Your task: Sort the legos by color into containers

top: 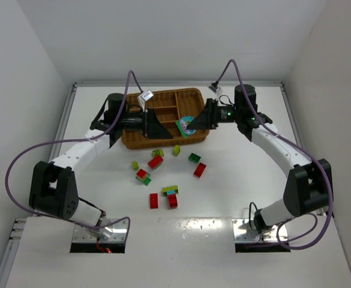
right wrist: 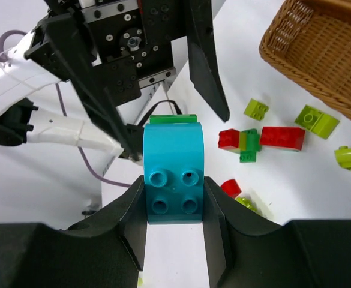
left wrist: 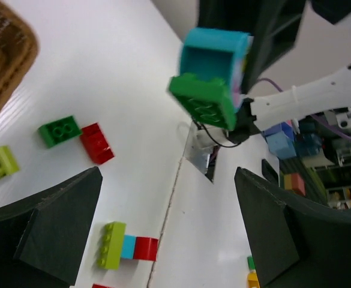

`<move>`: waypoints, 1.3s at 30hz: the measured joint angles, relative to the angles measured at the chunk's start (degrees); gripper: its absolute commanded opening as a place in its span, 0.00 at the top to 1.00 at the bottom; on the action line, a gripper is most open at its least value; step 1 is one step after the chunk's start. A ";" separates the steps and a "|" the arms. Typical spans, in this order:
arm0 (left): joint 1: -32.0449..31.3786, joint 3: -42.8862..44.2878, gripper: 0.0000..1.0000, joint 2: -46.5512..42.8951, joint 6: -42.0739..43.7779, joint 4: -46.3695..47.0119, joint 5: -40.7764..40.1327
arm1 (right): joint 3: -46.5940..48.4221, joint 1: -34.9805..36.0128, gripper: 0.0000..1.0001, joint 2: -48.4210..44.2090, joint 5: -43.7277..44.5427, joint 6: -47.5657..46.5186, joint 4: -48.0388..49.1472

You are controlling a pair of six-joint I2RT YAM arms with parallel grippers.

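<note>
Holding a cyan brick (right wrist: 173,180) by its two sides, the right gripper (right wrist: 174,201) is partly closed on it, up over the near edge of the wicker tray (top: 175,92). A green brick (left wrist: 205,102) is stuck on the cyan one's far end. The cyan brick's long side runs along the fingers, toward the left gripper (left wrist: 169,222), and its four bumps face the wrist camera. The left gripper is wide open with nothing in it, close to the held pair. About ten loose legos (top: 200,170) lie on the white table (top: 247,174): red, green and yellow-green, with two red-and-green stacks.
</note>
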 measured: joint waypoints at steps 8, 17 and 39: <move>-2.73 -2.08 0.00 -0.17 -10.29 14.58 3.10 | -0.33 1.55 0.84 0.00 -2.05 -0.04 -0.02; -7.23 -1.92 0.21 1.20 -15.47 19.67 3.61 | -0.33 3.17 0.83 0.00 -2.49 -0.04 -0.02; 0.70 0.92 1.00 1.75 -8.66 9.57 3.34 | -1.86 -3.67 0.86 -0.50 5.84 4.28 1.99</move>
